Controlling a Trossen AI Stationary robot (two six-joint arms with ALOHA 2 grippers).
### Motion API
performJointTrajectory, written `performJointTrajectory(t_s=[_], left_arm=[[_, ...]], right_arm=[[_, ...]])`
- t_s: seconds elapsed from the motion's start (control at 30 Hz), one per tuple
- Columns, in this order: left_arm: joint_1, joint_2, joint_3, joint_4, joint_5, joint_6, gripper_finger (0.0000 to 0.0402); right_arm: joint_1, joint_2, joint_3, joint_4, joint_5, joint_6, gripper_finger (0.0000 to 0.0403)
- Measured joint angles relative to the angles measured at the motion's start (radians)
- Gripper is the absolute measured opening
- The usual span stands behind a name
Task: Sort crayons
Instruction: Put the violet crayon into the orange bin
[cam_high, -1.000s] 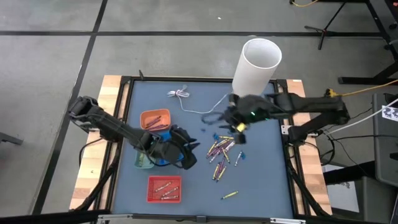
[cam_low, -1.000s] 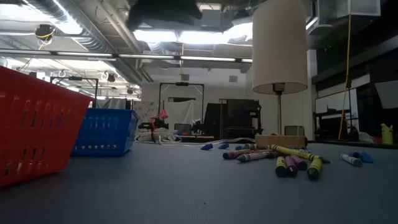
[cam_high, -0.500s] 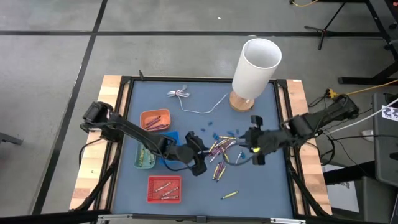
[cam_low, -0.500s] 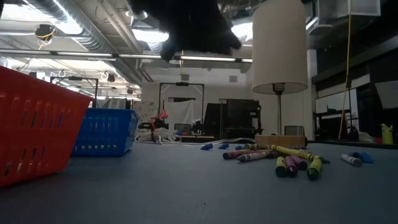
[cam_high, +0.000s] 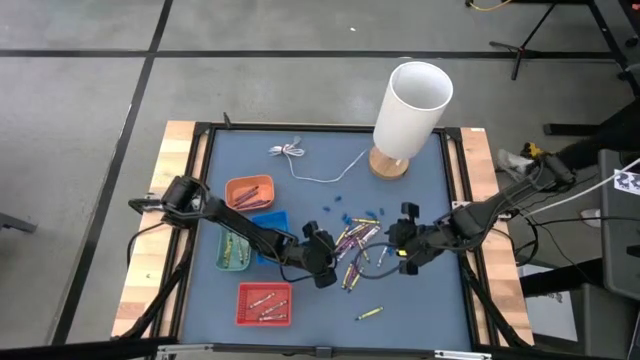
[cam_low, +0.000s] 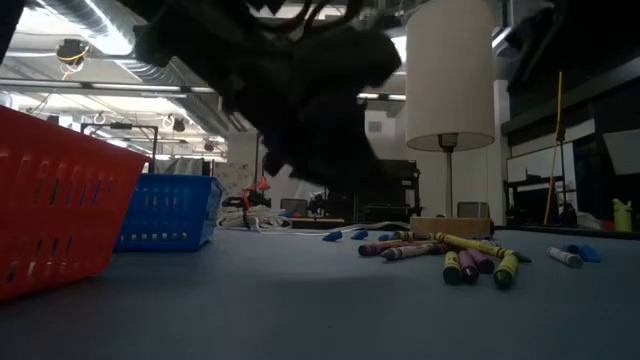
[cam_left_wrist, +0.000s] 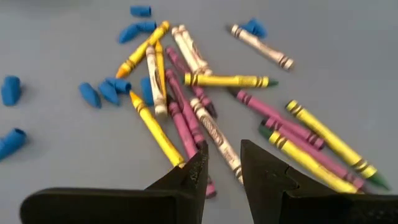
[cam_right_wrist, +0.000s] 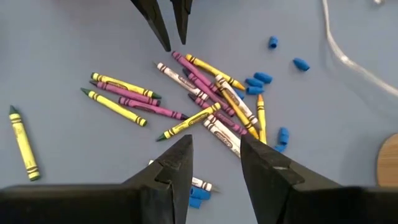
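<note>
Left hand: the left hand has come forward off the trays to the near edge of the crayons; fingers a little apart, nothing between them.
Right hand: the right hand has dropped from beside the lamp to the opposite side of the same pile; fingers parted, empty.
Meaning: both hands now face each other across the pile, so a pick looks close; no crayon is lifted yet.
Crayons: yellow, purple and whitish sticks lie loose and crossed on the tabletop, between the two hands; one yellow stray lies apart, nearer the front edge.
Blue bits: scattered just beyond the pile.
Red tray: in front and to the left of the left hand, several crayons in it.
Green tray: farther back, a few crayons inside.
Orange tray: farthest, holds a few purplish ones.
Blue tray: mostly hidden under the left arm; contents cannot be told.
</note>
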Motion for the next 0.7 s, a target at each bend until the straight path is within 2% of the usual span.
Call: performJointTrajectory(t_s=[0.3, 0.7], left_arm=[[0.003, 0.037, 0.000, -0.002, -0.011, 0.000, 0.0079], [0.003, 0.042, 0.000, -0.004, -0.017, -0.001, 0.0079]], right_arm=[[0.000, 0.000, -0.093, 0.114, -0.001, 0.000, 0.0131], [0.000, 0.000, -0.103, 0.128, -0.001, 0.000, 0.0131]])
